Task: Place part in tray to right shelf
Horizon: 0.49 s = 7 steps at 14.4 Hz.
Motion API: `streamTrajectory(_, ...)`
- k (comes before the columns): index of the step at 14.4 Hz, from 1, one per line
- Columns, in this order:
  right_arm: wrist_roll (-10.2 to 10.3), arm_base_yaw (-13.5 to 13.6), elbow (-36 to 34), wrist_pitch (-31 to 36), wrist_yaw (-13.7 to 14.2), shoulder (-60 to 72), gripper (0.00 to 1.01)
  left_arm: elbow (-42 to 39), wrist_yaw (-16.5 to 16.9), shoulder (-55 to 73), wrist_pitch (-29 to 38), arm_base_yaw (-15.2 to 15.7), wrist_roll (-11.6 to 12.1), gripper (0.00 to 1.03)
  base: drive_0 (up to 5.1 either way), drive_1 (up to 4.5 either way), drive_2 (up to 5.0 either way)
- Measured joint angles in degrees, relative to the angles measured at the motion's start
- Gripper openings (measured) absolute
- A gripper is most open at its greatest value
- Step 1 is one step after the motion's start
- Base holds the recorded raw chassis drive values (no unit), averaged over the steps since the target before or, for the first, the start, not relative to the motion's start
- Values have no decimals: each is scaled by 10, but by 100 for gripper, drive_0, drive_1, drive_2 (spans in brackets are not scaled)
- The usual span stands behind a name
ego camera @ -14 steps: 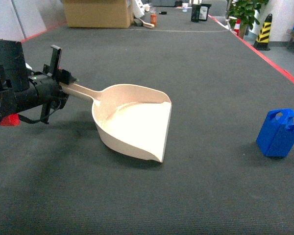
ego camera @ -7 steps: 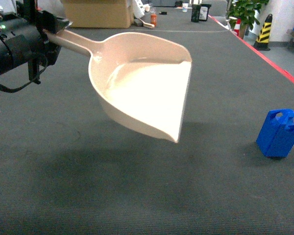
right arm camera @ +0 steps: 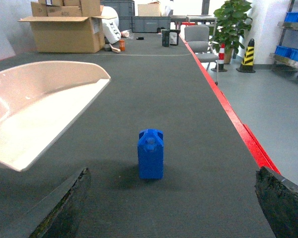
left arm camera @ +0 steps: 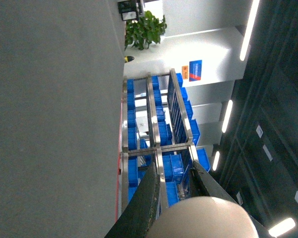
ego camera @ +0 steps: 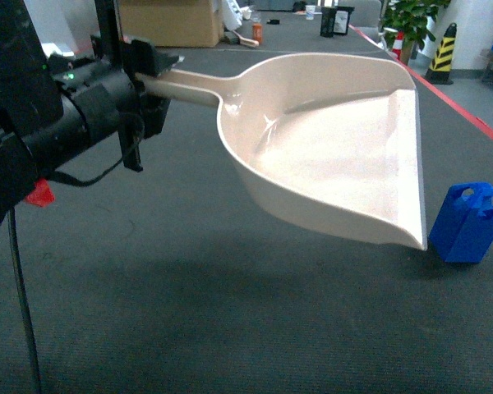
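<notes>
The cream tray (ego camera: 329, 156) hangs in the air, tilted, its straight front edge close to the left of the part (ego camera: 468, 222). My left gripper (ego camera: 152, 74) is shut on the tray's long handle. In the left wrist view the handle's rounded end (left arm camera: 203, 218) sits between the dark fingers (left arm camera: 149, 198). The part (right arm camera: 151, 153), a small blue jug-like block, stands upright on the dark mat. My right gripper (right arm camera: 172, 172) is open wide just in front of it, holding nothing. The tray's scoop (right arm camera: 35, 114) shows to the left there.
A steel rack with blue crates (left arm camera: 159, 124) stands far off; I cannot tell if it is the right shelf. A red strip (right arm camera: 238, 124) edges the mat on the right. Cardboard boxes (right arm camera: 64, 29), a chair and a potted plant (right arm camera: 231, 25) stand at the far end.
The left gripper has lifted the tray off the mat and carried it right and toward the camera, up to the part. The part has not moved.
</notes>
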<state>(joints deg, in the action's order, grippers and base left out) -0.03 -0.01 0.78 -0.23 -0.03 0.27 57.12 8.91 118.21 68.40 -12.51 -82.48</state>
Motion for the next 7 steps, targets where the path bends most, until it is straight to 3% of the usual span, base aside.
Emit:
streamTrajectory(2,0,0,0,0,0,0,98,-12,-4,19,5,20,-33,15,0,0,0)
streamTrajectory(5,0,0,0,0,0,0,98,-12,-9,17,-14,24,-41,15,0,0,0)
streamTrajectory(6,-19,6,30,-92,37,47,98,-12,-9,17,-10,22,-41,15,0,0,0)
streamTrajectory(7,-35,-19,43,-101,28,126,98,-12,-8,17,-11,20,-41,15,0,0,0)
